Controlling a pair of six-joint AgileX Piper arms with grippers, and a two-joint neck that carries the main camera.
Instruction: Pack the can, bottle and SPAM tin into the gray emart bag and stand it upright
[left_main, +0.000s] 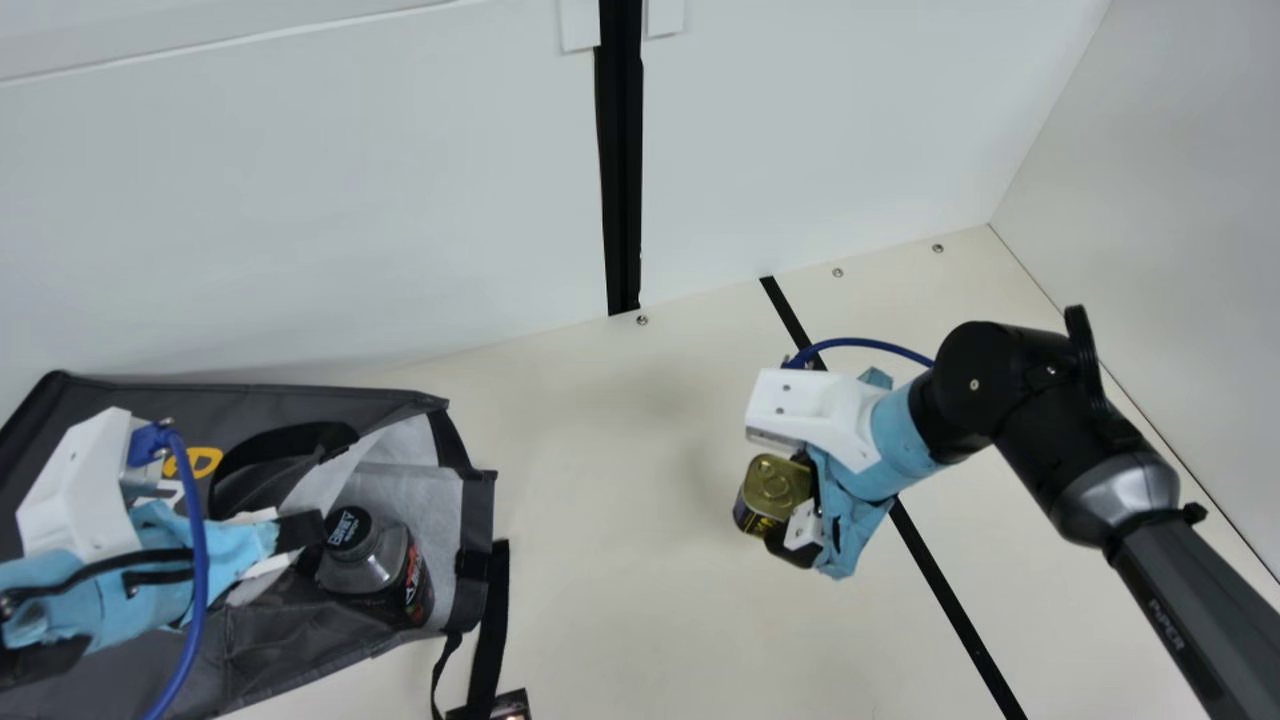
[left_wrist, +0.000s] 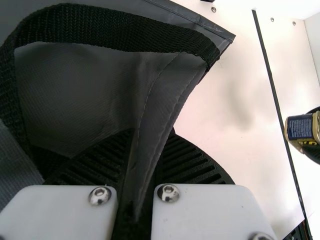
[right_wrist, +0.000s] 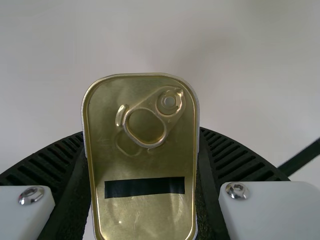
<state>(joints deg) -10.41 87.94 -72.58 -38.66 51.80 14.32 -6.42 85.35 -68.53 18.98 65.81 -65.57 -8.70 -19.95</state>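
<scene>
At right, our right gripper (right_wrist: 141, 150) clasped one tin (left_main: 778, 482), likely rigid, by its sides; our left gripper (left_wrist: 149, 145) pinched the limp bag (left_main: 285, 645).

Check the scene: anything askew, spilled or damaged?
The gray fabric bag slumps on its side, mouth facing sideways instead of up, and one black woven strap trails onto the cream table. The gold-lidded rectangular tin in the right gripper looks intact. No spill visible.
</scene>
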